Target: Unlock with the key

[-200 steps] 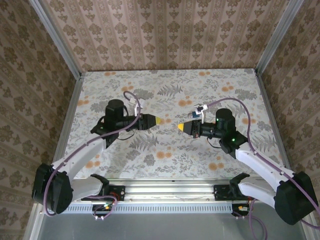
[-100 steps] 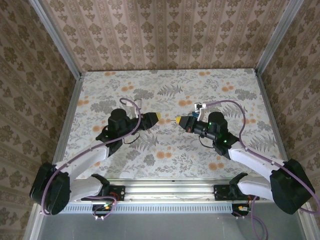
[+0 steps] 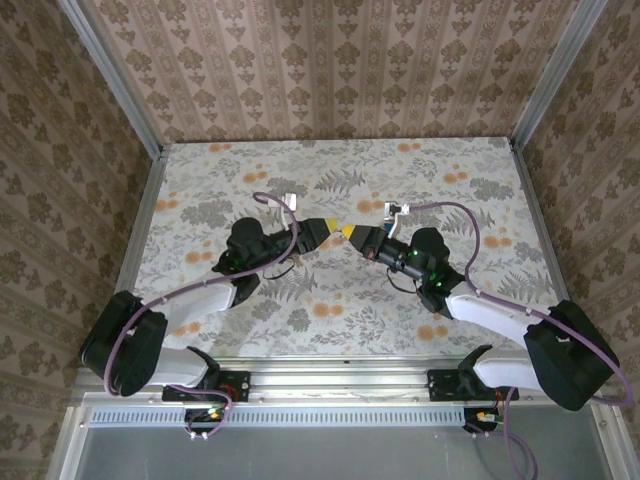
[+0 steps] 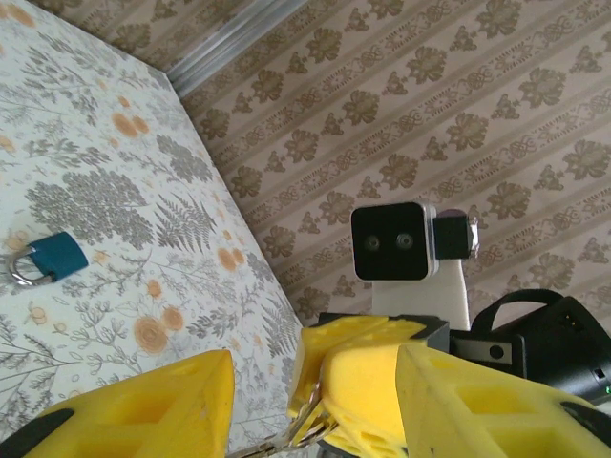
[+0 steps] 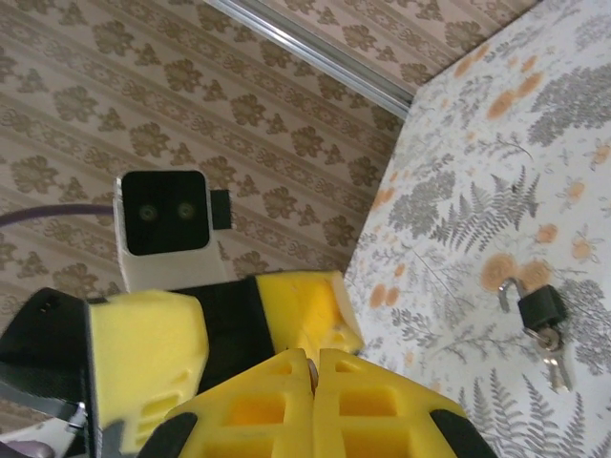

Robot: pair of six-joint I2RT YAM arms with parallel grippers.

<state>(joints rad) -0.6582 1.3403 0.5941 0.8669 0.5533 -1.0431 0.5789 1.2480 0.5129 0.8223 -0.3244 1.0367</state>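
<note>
Two claws are met tip to tip, higher than the lock (image 4: pixel 46 259) on the table (image 4: pixel 95 143). Right claw (image 3: pixel 349 232) is clenched, apparently on the key (image 4: pixel 291 437); left claw (image 3: pixel 321 229) is spread. Key should be pinched squarely before any release.

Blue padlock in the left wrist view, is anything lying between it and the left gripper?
Nothing visible lies on the table between the blue padlock and the left gripper. The shut right gripper sits between the open left fingers.
</note>
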